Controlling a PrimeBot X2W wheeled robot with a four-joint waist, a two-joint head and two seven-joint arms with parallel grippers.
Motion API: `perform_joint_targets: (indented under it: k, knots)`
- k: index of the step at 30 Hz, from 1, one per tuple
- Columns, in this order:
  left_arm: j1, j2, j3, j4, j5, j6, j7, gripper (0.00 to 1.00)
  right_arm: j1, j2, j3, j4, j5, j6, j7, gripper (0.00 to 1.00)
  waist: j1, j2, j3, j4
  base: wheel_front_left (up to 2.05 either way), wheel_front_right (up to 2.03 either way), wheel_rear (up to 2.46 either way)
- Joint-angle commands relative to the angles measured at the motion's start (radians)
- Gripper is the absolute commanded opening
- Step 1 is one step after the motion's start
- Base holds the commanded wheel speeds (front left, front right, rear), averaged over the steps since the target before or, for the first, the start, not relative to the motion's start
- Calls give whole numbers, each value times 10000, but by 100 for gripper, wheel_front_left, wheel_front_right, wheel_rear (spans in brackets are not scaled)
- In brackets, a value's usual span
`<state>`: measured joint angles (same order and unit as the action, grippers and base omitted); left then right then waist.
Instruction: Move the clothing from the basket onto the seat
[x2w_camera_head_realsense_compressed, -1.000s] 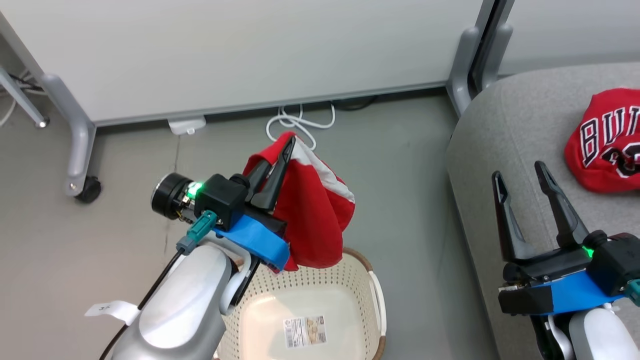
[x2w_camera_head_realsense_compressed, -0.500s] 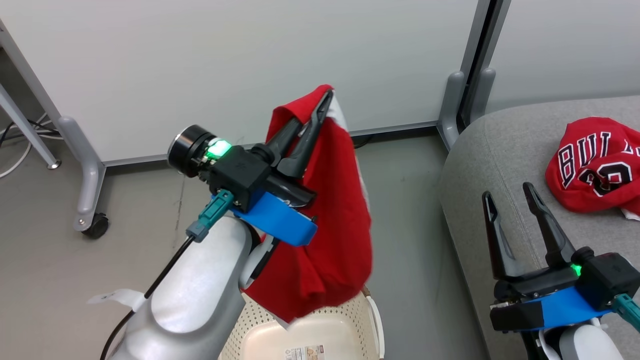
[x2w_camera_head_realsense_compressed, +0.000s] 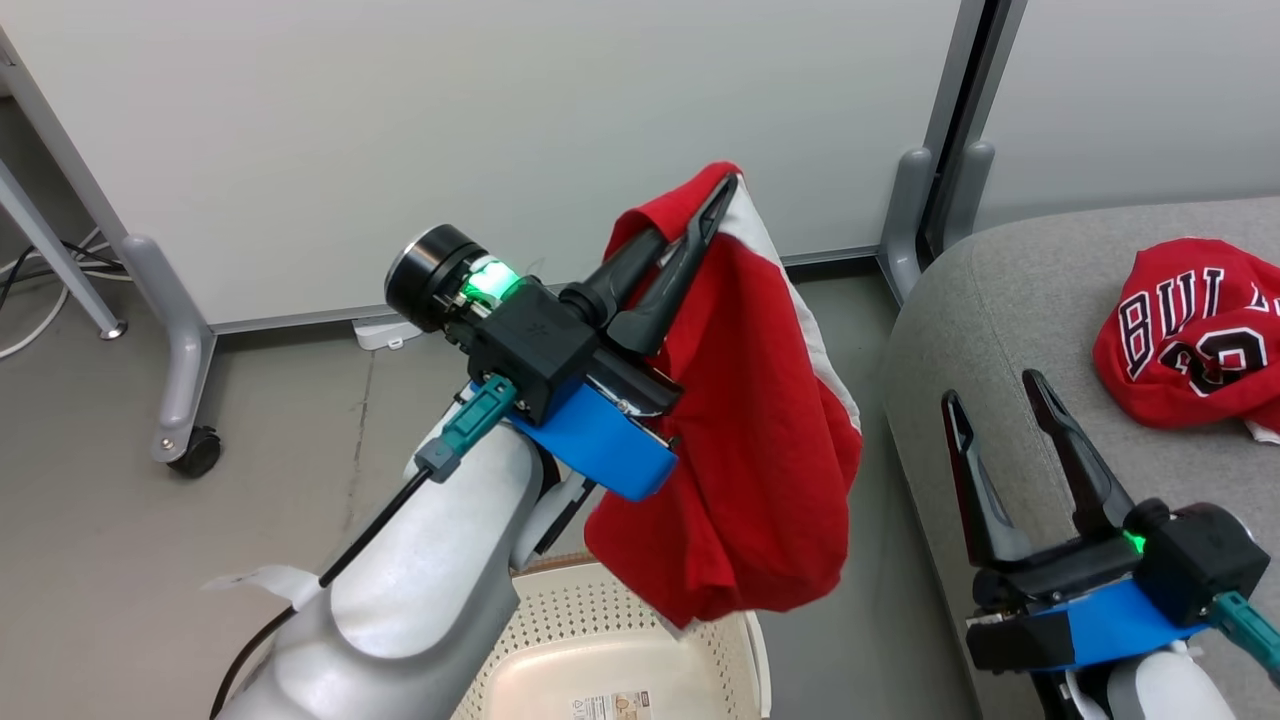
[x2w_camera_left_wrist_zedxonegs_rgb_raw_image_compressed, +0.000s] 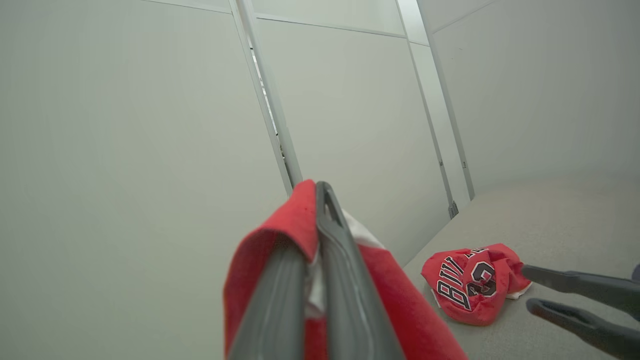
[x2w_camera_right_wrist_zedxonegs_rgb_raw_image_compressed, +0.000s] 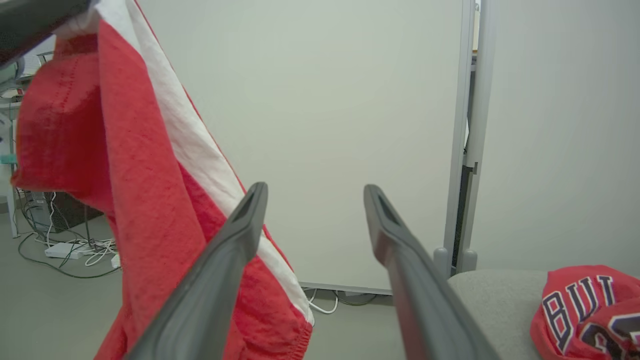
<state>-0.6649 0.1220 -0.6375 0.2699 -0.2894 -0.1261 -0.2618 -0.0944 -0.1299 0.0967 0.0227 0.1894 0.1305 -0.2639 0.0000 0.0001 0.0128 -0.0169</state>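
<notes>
My left gripper (x2w_camera_head_realsense_compressed: 725, 187) is shut on a red garment with a white stripe (x2w_camera_head_realsense_compressed: 760, 440), which hangs in the air above the cream basket (x2w_camera_head_realsense_compressed: 640, 625) and left of the grey seat (x2w_camera_head_realsense_compressed: 1010, 300). The left wrist view has the fabric (x2w_camera_left_wrist_zedxonegs_rgb_raw_image_compressed: 280, 235) draped over my left gripper (x2w_camera_left_wrist_zedxonegs_rgb_raw_image_compressed: 320, 187). A second red garment with dark-and-white lettering (x2w_camera_head_realsense_compressed: 1190, 340) lies crumpled on the seat. My right gripper (x2w_camera_head_realsense_compressed: 990, 400) stands open over the seat's near edge, nothing between its fingers. The hanging garment (x2w_camera_right_wrist_zedxonegs_rgb_raw_image_compressed: 125, 165) is left of my right gripper (x2w_camera_right_wrist_zedxonegs_rgb_raw_image_compressed: 315, 192) in the right wrist view.
White partition panels (x2w_camera_head_realsense_compressed: 500, 120) with grey feet and a caster (x2w_camera_head_realsense_compressed: 195, 450) stand behind. Cables (x2w_camera_right_wrist_zedxonegs_rgb_raw_image_compressed: 65, 250) lie on the floor at the left. Bare grey floor (x2w_camera_head_realsense_compressed: 150, 540) surrounds the basket. The basket's bottom shows a label (x2w_camera_head_realsense_compressed: 610, 706).
My left gripper has risen and swung right toward the seat with the red garment, lifting it clear of the basket. The head camera has tilted up.
</notes>
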Motion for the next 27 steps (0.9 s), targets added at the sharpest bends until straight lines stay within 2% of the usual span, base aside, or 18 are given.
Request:
perform_joint_targets:
  k: [1,5,13,21,22,27]
  knots:
    - [-160,14,-68,-18,-42,-69,-46,0,-222,-176,137,-80,106,5,-8,100,0,-1,26,2,0,0,0]
    - [-173,-2,-239,16,-105,-41,-46,0,-716,-834,910,-107,233,3,-8,100,0,-1,84,7,0,0,0]
    - [-254,-18,-484,67,-183,-41,-47,0,-2365,-2721,3083,226,853,5,-8,100,0,-1,266,122,0,0,0]
    - [-361,-181,-766,25,-165,-42,-47,0,-4348,-4525,5657,869,2183,3,196,100,0,-1,467,377,0,0,0]
    - [-361,-181,-766,25,-165,-42,-47,0,-4348,-4525,5657,869,2183,3,196,100,0,-1,467,377,0,0,0]
    - [-419,-305,-1065,-61,-188,-42,-47,0,-5682,-5421,7475,965,3259,3,389,100,0,-1,585,490,0,0,0]
